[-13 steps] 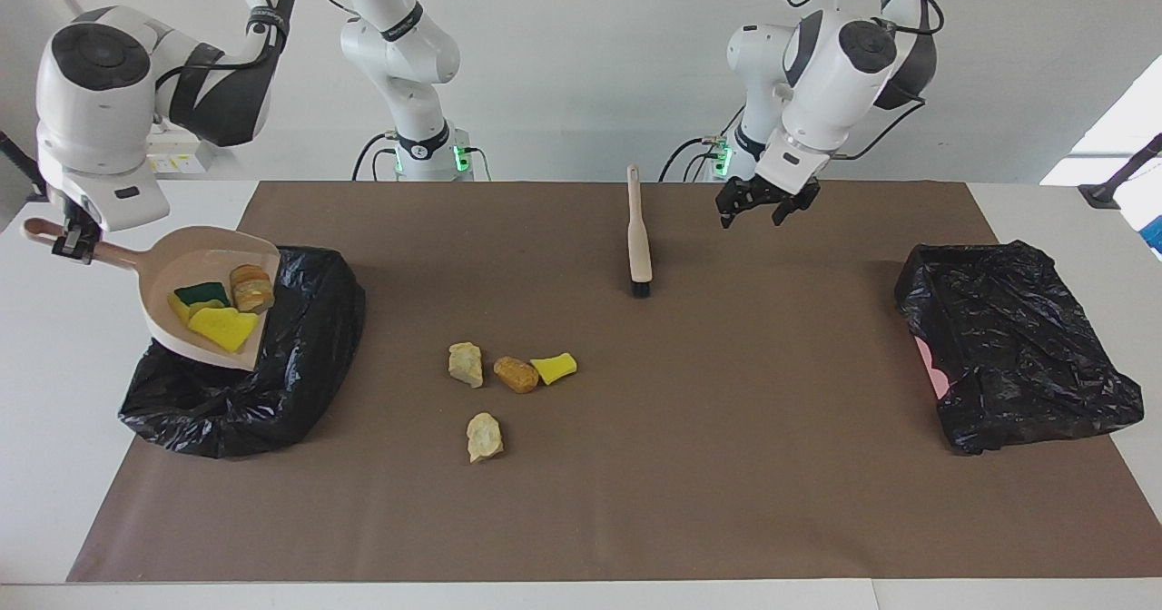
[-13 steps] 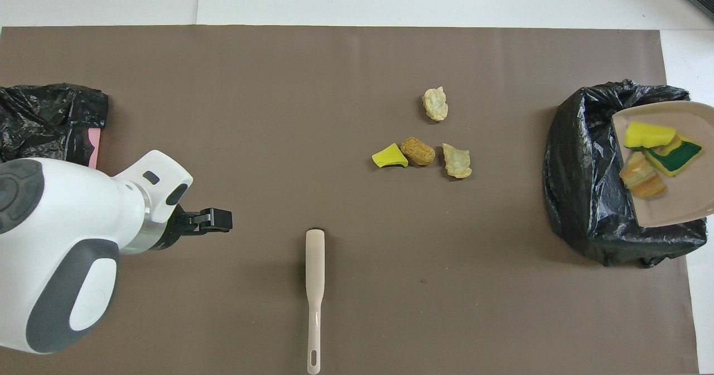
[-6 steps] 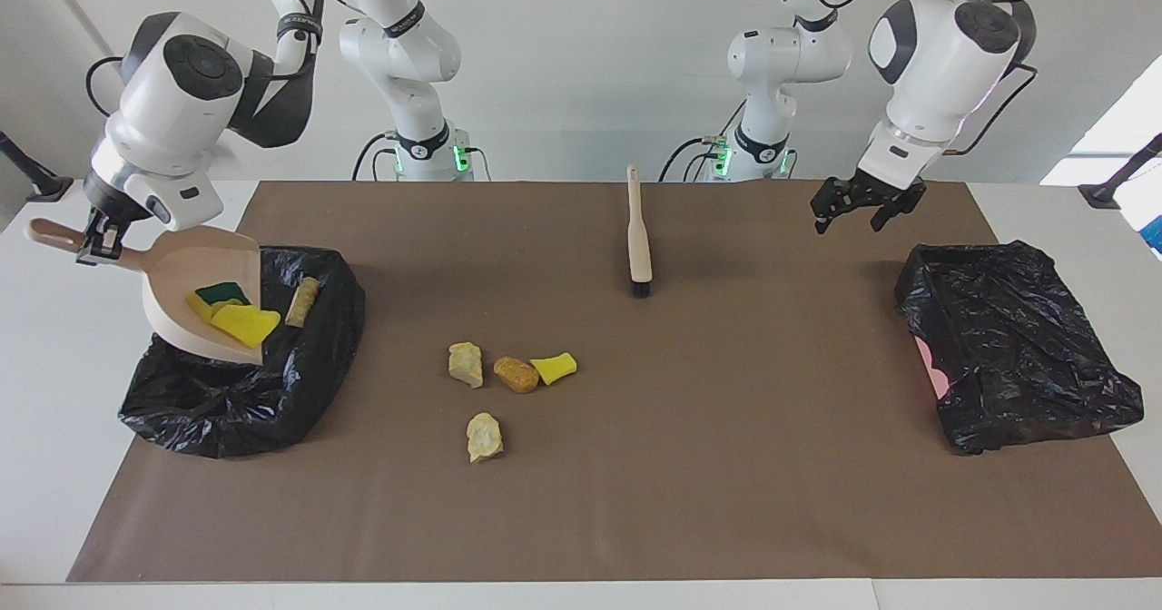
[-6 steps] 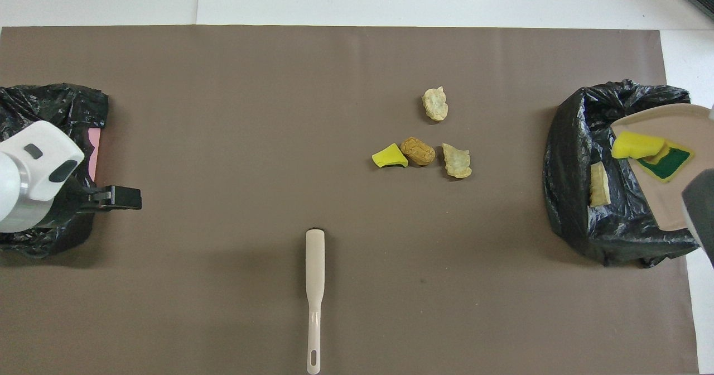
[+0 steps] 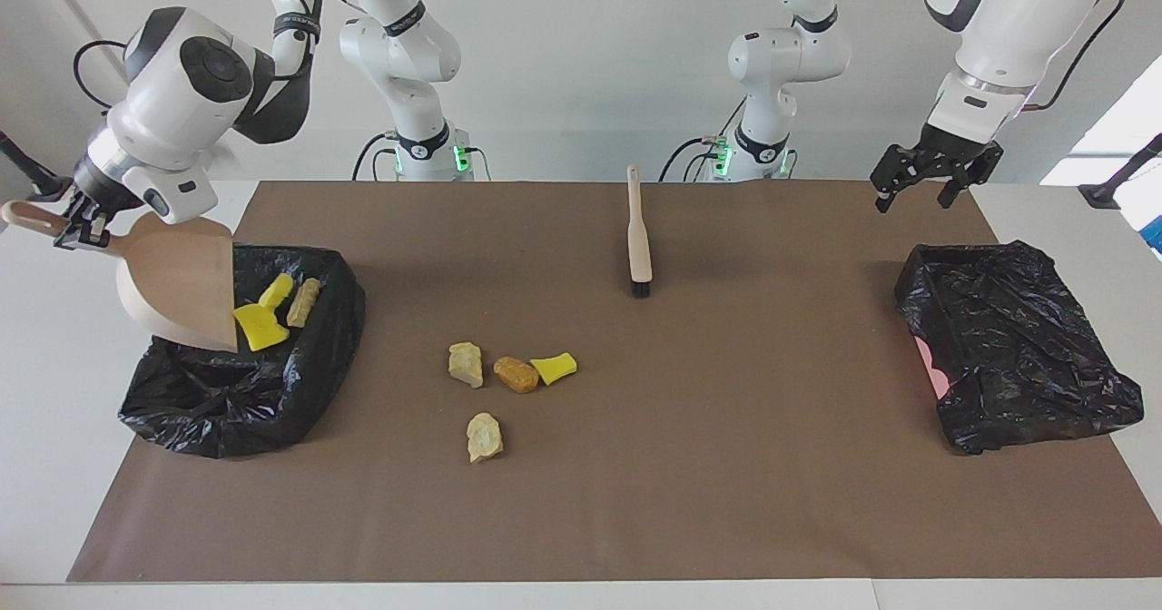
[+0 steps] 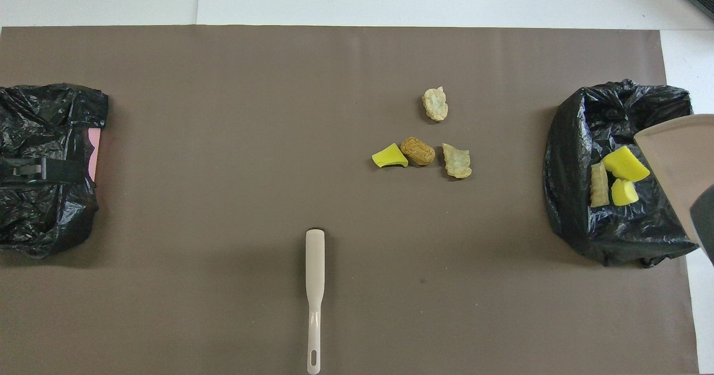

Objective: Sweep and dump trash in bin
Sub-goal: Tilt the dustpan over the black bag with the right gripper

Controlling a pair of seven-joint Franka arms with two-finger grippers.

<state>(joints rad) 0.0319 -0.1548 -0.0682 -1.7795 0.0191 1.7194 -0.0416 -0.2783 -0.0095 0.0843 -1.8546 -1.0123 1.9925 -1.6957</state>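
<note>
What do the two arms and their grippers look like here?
Both arms are glossy white with rounded joint housings, dark grey caps and bands, and black cables looped along the upper links. Green lights glow at each base. The left gripper and right gripper are black, with two slim fingers each.

I can't read any text, labels, brand marks or numbers from here, in either view: nothing legible on the arms, the bags, the brush or the mat.

Four small scraps (image 5: 497,381) are lying mid-frame, three more (image 5: 270,309) sitting in one of two black plastic-lined bins (image 5: 300,383); one beige brush (image 5: 638,229), one tan dustpan (image 5: 177,279).
</note>
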